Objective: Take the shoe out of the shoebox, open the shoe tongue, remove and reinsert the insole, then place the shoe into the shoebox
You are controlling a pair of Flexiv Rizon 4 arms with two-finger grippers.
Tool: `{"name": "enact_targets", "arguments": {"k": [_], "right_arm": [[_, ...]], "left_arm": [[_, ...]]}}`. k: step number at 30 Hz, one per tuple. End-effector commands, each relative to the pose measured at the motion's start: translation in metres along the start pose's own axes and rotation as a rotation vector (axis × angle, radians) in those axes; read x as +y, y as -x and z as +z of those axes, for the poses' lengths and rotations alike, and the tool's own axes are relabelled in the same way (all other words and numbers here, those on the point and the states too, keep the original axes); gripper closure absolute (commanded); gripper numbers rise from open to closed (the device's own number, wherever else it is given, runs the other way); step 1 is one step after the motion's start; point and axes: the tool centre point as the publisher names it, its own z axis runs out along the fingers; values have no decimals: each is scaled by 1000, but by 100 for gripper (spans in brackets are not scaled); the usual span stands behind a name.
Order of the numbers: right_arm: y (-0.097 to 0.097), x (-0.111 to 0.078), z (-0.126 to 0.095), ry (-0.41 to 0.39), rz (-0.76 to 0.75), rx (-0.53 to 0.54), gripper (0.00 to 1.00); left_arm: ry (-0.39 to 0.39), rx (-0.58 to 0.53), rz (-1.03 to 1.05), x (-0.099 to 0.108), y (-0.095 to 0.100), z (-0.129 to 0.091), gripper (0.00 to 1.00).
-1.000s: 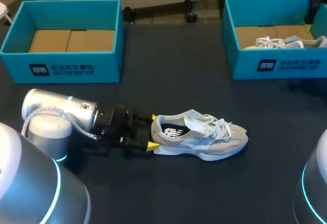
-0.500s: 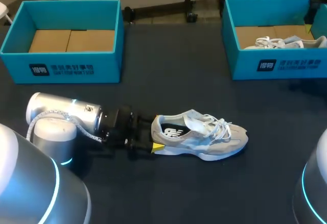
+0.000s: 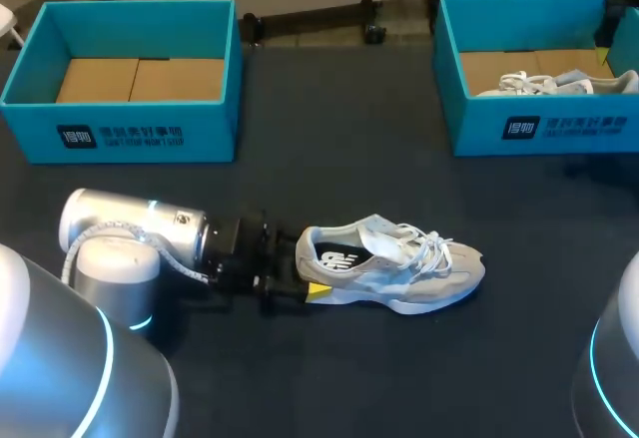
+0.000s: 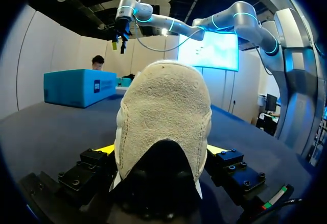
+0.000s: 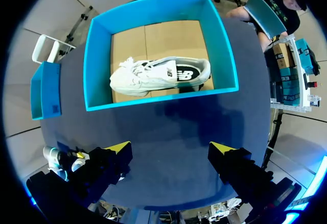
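**Operator:** What will you find on the table, left to right?

**Technician:** At the far left of the dark table (image 3: 349, 159) stands an empty teal cardboard shoebox (image 3: 120, 69). Nearer you, the left end effector (image 3: 306, 263) lies low, spread wide astride the heel of the grey-and-white lace-up sneaker (image 3: 399, 268). The sneaker rests on its sole mid-table, toe to the right. At the far right, a second teal shoebox (image 3: 539, 69) holds a white sneaker (image 3: 559, 83). The right end effector (image 5: 169, 147) hangs above it, spread wide and holding nothing.

**Operator:** How will the shoe handle?

**Technician:** Expect it to be light, with a soft upper that collapses under pressure. The heel counter and sole look stiffest, so take hold there. Loose laces may snag.

**Operator:** Which view do you consult?

**Technician:** The left wrist view shows the heel's textured back centred between both yellow tips, whereas the head view hides the far tip. Only the right wrist view shows the boxed shoe whole.
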Motion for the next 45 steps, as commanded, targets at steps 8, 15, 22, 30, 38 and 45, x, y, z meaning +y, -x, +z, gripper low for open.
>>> {"name": "enact_targets", "arguments": {"k": [8,15,22,30,38,45], "right_arm": [[0,-1,0,2,1,-1,0],[0,-1,0,2,1,-1,0],[0,-1,0,2,1,-1,0],[0,-1,0,2,1,-1,0],[0,-1,0,2,1,-1,0],[-33,-21,-5,36,27,-21,0]], "left_arm": [[1,-16,-1,5,-3,9,0],[-5,-10,-5,6,0,9,100],[18,32,7,9,0,6,100],[18,32,7,9,0,6,100],[18,32,7,9,0,6,100],[18,32,7,9,0,6,100]]}}
